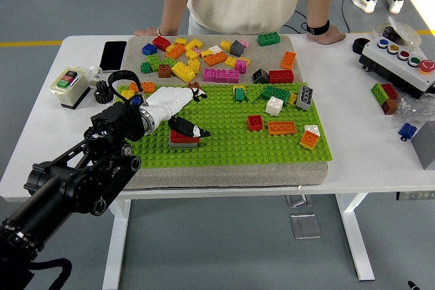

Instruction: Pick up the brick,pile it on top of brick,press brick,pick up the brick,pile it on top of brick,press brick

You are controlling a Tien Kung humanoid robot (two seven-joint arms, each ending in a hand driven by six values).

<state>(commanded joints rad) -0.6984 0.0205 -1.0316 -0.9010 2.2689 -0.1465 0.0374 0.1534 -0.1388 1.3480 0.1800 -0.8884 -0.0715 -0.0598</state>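
A red brick (pixel 182 138) sits stacked on a grey brick (pixel 185 145) on the left part of the green baseplate (pixel 231 146). My left hand (pixel 187 115), white with black fingertips, reaches in from the lower left and hovers just behind the stack. Its fingers are spread and hold nothing; one dark finger (pixel 194 129) lies over the red brick's top edge, the others point toward the back. My right hand is out of view.
Many loose bricks (pixel 204 59) lie at the back of the grey mat. Further bricks on the plate: red (pixel 255 122), orange (pixel 281 127), white (pixel 274 105). A phone (pixel 113 54) and switch box (pixel 68 85) lie left, a button box (pixel 401 59) right. A person's hands (pixel 326 35) rest on the far edge.
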